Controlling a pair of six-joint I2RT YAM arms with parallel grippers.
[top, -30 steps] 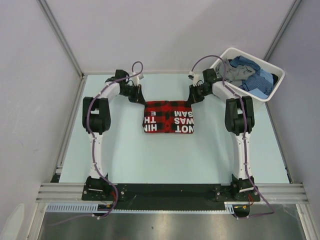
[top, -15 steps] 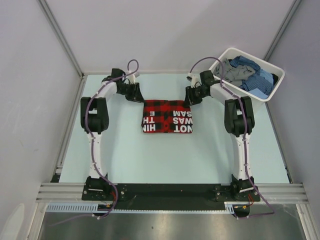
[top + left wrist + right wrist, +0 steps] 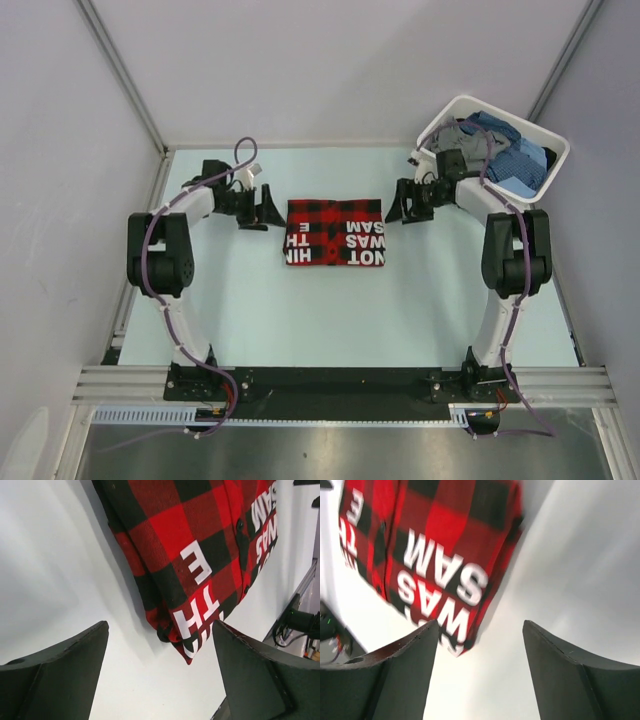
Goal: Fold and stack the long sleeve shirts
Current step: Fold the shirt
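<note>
A folded red-and-black check shirt [image 3: 335,233] lay flat at the middle of the pale worktop [image 3: 330,310], white lettering facing up. The left end effector [image 3: 268,207] and right end effector [image 3: 398,203] stood beside its far corners (one to each side), jaws spread wide, empty and clear of the cloth. Farther back, a white tub [image 3: 552,172] at the right corner held a blue check shirt [image 3: 515,165] and a grey shirt [image 3: 465,140].

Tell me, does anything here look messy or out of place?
Only the white rectangular plastic tub at the far right corner: it sits askew to the table, with blue and grey shirts heaped crumpled inside. The folded red-and-black check shirt lies neat.
</note>
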